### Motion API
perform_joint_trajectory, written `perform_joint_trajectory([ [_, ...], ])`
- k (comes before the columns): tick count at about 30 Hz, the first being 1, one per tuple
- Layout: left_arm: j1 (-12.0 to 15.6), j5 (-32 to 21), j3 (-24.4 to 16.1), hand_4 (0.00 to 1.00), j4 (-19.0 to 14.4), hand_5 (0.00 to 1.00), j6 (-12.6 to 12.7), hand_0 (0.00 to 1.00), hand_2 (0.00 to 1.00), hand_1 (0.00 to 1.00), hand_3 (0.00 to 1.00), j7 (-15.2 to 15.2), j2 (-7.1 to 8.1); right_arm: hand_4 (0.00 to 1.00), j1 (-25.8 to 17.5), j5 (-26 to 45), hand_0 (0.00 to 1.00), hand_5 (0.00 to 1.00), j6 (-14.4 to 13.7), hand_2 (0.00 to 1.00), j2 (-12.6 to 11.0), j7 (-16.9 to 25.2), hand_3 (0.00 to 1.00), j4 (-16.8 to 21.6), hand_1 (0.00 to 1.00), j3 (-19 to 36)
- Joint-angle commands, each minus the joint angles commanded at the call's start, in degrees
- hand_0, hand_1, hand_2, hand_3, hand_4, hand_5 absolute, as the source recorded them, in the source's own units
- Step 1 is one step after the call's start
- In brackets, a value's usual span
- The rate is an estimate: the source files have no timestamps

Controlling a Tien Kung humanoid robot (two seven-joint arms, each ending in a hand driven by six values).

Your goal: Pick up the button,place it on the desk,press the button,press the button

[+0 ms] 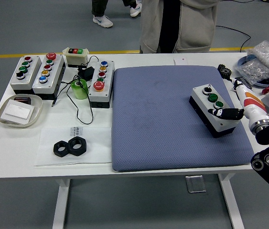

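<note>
White table (10, 143) carries the button box (212, 110), already set down; right hand (225, 113), fingers extended, touches it, pressing seemingly under way

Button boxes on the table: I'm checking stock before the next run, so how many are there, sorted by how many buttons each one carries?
Three-button boxes: 2 (grey box on the blue mat under the right hand, cream box at the back)
Four-button boxes: 1 (grey box at far left)
Five-button boxes: 2 (grey box beside the mat, grey box second from left)
Total: 5
</note>
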Motion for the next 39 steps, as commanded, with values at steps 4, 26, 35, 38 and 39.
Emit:
perform_joint_trajectory([
  [4,-0.04,-0.24,0.16,0.636,0.01,0.998,-0.03,0.746,0.873,0.829,0.831,-0.07,0.04,0.998,-0.14,0.64,0.998,0.278,-0.13,0.979,-0.02,-0.16,0.959,1.00,0.927,0.45],
  [26,-0.32,-0.95,0.42,0.639,0.01,0.998,-0.02,0.740,0.874,0.828,0.832,-0.15,0.11,0.998,3.57,-1.37,0.998,0.312,3.26,0.979,5.32,-3.90,0.949,-7.23,0.920,-1.52],
  [35,-0.33,-1.06,0.46,0.640,-0.01,0.998,-0.04,0.737,0.875,0.827,0.833,-0.23,0.18,0.998,6.56,-3.22,0.980,0.306,6.99,0.921,6.88,-6.35,0.910,-10.15,0.871,-0.97],
  [38,-0.40,-1.19,0.59,0.640,-0.02,0.998,-0.04,0.737,0.875,0.827,0.833,-0.28,0.22,0.998,7.32,-3.39,0.980,0.306,7.93,0.921,7.16,-6.97,0.910,-11.08,0.871,-0.82],
  [39,-0.42,-1.27,0.64,0.639,-0.02,0.998,-0.05,0.736,0.875,0.827,0.833,-0.31,0.23,0.998,7.53,-3.37,0.952,0.304,8.24,0.847,7.28,-7.22,0.893,-11.47,0.807,-0.72],
])
